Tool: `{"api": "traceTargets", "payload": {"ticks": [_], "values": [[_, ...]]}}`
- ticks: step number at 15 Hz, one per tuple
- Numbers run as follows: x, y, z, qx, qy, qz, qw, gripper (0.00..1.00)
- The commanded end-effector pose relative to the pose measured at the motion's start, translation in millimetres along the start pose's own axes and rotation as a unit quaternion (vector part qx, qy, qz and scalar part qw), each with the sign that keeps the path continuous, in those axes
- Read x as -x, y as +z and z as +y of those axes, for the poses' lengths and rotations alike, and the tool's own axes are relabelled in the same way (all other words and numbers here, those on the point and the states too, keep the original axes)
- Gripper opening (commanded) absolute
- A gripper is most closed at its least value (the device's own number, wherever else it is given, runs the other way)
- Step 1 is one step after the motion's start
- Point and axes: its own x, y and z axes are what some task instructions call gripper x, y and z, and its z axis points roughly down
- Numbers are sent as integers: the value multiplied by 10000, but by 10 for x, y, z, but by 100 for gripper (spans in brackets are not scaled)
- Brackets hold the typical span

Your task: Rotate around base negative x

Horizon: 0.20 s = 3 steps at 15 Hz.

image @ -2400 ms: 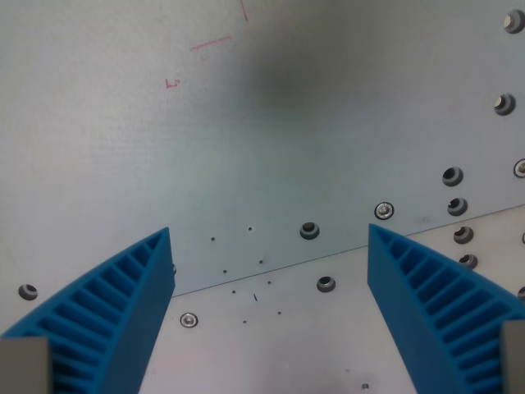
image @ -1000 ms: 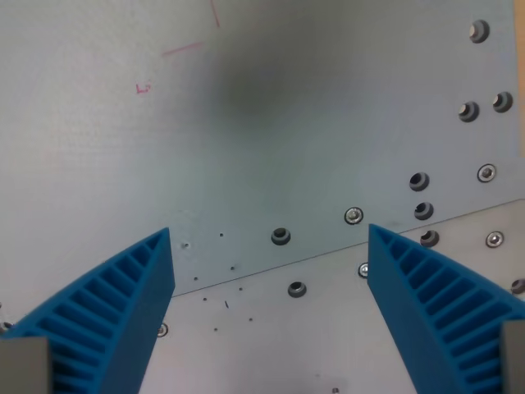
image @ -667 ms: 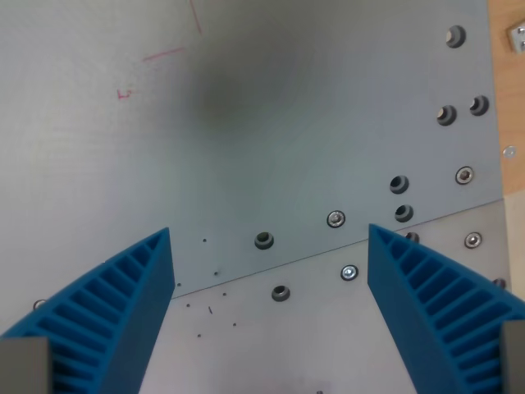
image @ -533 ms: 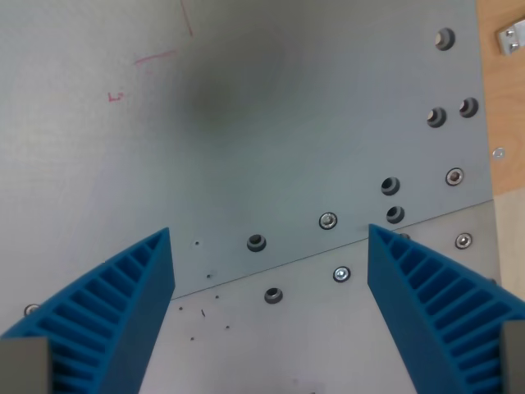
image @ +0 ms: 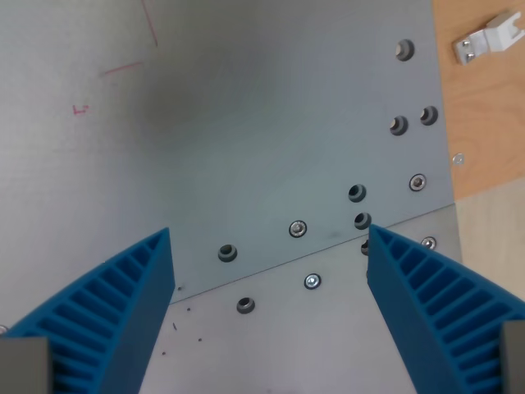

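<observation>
Gripper (image: 271,279) is hanging w/ blue ribbed fingers (image: 107,320) spread wide, gripping nothing. No task object apart from the arm itself. Below, grey metal plate (image: 246,123) w/ screw holes (image: 356,193) is filling most of the view; faint red pen marks (image: 123,69) upper left. Wood surface (image: 480,115) is showing along wrist view's right, a small white bracket (image: 487,38) lying on it.
</observation>
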Motion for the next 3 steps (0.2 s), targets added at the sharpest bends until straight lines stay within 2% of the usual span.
{"api": "traceTargets", "payload": {"ticks": [1, 3], "values": [[36, -10, -20, 1041, 143, 284, 9941, 100], [36, -10, -20, 1155, 145, 308, 9927, 100]]}}
